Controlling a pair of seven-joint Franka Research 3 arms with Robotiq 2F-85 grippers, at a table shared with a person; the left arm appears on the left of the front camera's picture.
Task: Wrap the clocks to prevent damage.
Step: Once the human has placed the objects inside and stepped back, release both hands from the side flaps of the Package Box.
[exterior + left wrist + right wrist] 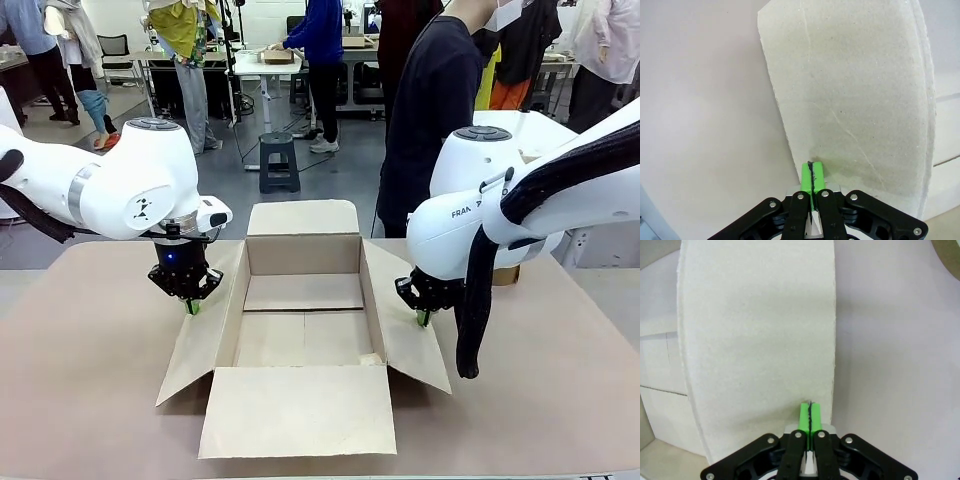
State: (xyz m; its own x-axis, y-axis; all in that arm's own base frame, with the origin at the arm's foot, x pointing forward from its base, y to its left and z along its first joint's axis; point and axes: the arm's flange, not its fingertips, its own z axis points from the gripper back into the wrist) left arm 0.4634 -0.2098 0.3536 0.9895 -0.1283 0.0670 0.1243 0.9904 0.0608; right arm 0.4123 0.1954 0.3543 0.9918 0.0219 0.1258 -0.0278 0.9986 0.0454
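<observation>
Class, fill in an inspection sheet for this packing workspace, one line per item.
Surface: beige table, smooth.
Job's things: open brown cardboard box, flaps spread outward.
Clutter: brownish object behind the right arm, too hidden to identify.
Hands: left hand shut, tip at left flap edge; right hand shut, tip at right flap edge.
Cables: black sleeved cable bundle hanging from the right arm.
Surroundings: person in dark top at the far side; dark step stool beyond.

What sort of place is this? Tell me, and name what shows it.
Probably a robotics lab or workshop: the left arm and right arm flank an open cardboard box on a table; people at worktables and a step stool stand behind.
</observation>
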